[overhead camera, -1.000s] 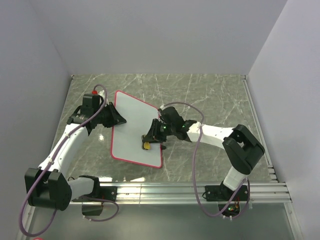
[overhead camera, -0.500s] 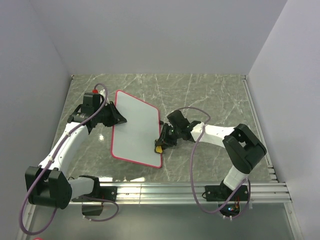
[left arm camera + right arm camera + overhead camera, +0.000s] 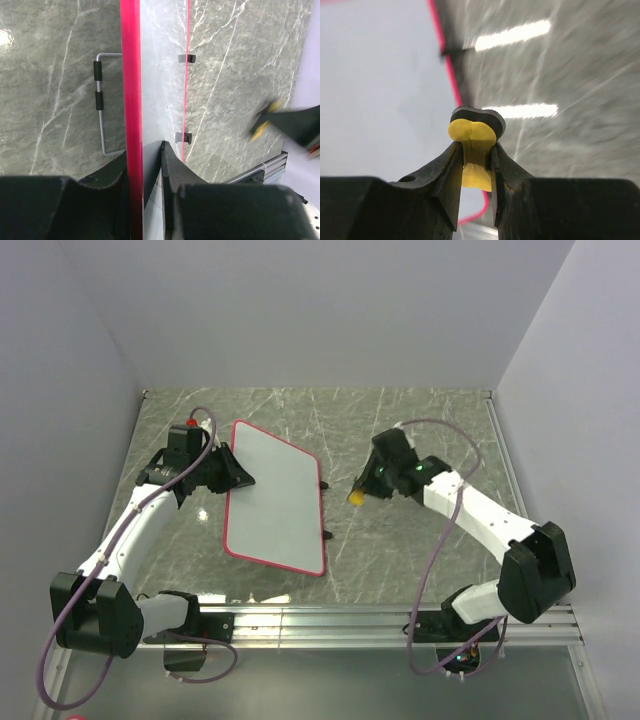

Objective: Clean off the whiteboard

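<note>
Top external view: the whiteboard [image 3: 272,495] lies left of centre on the table [image 3: 430,430]. Its face shows plain white, with no marks that I can make out. The left gripper [image 3: 232,476] is clamped on the board's left long edge, near its middle. The left wrist view shows the fingers [image 3: 167,165] pinching the red rim, with the board [image 3: 162,75] seen almost edge-on. It looks tilted up on that side, with the two black clips [image 3: 186,58] along its opposite edge. A bent wire stand [image 3: 101,107] lies on the table behind the board.

The right gripper [image 3: 362,490] hangs just off the board's right edge, over bare table. Its jaws are squeezed on a small yellow eraser [image 3: 355,497], which touches nothing else. The right wrist view is blurred, but it shows the eraser [image 3: 472,132] pinched between the fingers [image 3: 451,165], with the board [image 3: 375,85] to one side.

My judgement is that the wiping is finished or nearly so, since nothing is left to rub out. The next move then calls for setting the eraser down clear of the board and lowering the board flat before the left grip lets go. If faint marks remain, the eraser must come back squarely onto the face while the left side holds firm.

The table is grey marbled stone. Plain pale walls stand beyond the board and to either side, and a metal rail [image 3: 380,618] runs along the near edge.
</note>
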Robot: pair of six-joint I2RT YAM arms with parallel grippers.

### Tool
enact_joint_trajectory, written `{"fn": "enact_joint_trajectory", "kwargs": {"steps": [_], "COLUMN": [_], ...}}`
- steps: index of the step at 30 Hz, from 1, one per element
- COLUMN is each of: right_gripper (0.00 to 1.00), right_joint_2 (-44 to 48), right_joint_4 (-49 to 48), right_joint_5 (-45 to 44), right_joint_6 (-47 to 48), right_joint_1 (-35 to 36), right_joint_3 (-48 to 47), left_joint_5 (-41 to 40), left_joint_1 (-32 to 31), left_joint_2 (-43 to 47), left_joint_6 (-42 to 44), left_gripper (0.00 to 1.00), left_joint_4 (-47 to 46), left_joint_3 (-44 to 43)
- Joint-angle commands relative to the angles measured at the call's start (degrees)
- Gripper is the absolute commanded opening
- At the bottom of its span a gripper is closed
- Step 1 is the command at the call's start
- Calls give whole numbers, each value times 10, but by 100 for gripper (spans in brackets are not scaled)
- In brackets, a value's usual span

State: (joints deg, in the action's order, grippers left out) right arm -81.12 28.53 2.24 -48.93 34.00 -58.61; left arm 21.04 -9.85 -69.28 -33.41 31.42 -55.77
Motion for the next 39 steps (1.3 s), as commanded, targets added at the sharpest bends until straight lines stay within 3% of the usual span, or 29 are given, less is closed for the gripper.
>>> {"fn": "enact_joint_trajectory", "kwargs": {"steps": [1, 7, 12, 14, 15, 18, 19, 20, 27, 33, 34, 35, 39], "right_gripper": [0, 0, 0, 12, 34, 68, 88, 97, 100, 100, 100, 100, 100], "right_joint_2": [-2, -110, -171, -176, -174, -165, -160, -147, -36, 119, 164, 182, 225], "right_joint_4": [102, 88, 44, 43, 43, 57, 62, 66, 93, 9, -29, -44, -38], "right_joint_5": [-142, -129, -73, -76, -75, -83, -85, -86, -77, 24, 35, 46, 13], "right_joint_6": [12, 24, 16, 17, 25, 37, 40, 42, 39, 38, 38, 37, 17], "right_joint_1": [-49, -115, -150, -154, -154, -154, -155, -155, -156, -154, -154, -153, -151], "right_joint_3": [-50, -43, -34, -49, -54, -75, -81, -83, -83, -47, -34, -29, -71], "left_joint_5": [-78, -79, -87, -90, -89, -90, -91, -91, -93, -104, -111, -121, -208], "left_joint_1": [-25, -25, -25, -25, -25, -25, -25, -25, -25, -25, -25, -24, -24], "left_joint_2": [-29, -30, -20, -16, -14, -2, 1, 6, 5, -8, -9, -7, -4], "left_joint_6": [55, 51, 55, 56, 60, 63, 63, 65, 63, 74, 77, 77, 75], "left_gripper": [0, 5, 25, 35, 38, 52, 55, 60, 75, 84, 85, 92, 94], "left_joint_4": [45, 51, 65, 76, 80, 98, 100, 107, 125, 151, 162, 167, 200], "left_joint_3": [17, 12, 3, -2, -6, -15, -18, -24, -56, -109, -124, -131, -163]}}
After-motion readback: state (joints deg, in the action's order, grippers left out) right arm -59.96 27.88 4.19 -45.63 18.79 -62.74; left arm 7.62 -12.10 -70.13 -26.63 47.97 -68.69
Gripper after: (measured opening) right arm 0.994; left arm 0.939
